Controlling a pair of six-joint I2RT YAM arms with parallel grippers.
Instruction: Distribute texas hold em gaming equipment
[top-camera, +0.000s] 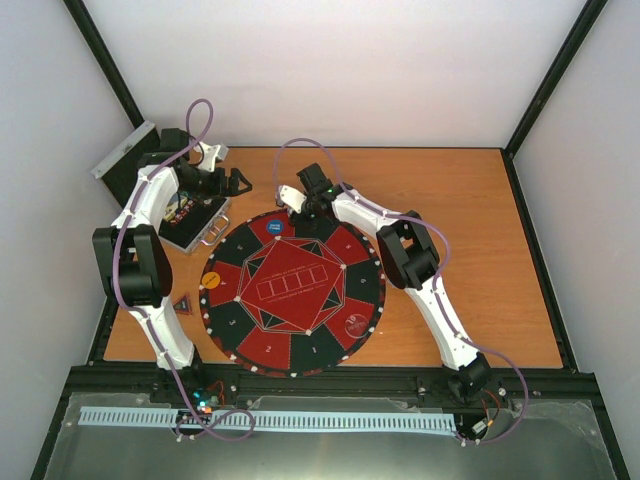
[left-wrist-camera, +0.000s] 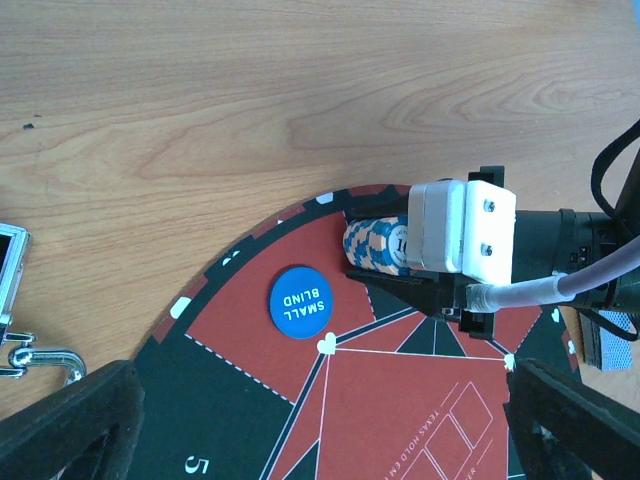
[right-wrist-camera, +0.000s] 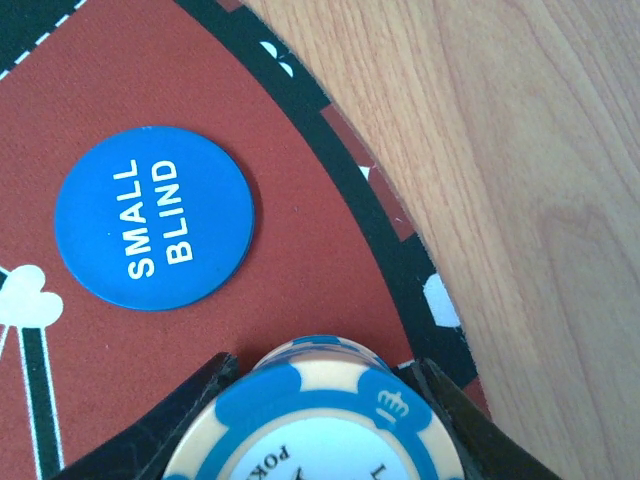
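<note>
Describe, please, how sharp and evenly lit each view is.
Top external: soft and coarse, pale walls washed out, the mat with small print unreadable. Left wrist: the table grain and the blue button crisp; the left gripper has dark, blurred fingers. Right wrist: button lettering sharp, chip stack cropped and slightly soft near the lens.

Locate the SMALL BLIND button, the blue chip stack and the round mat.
SMALL BLIND button (right-wrist-camera: 155, 218): right wrist view, centre of its blue face.
blue chip stack (left-wrist-camera: 375, 246): left wrist view, its striped side edge.
round mat (top-camera: 292, 288): top external view, its red centre panel.
</note>
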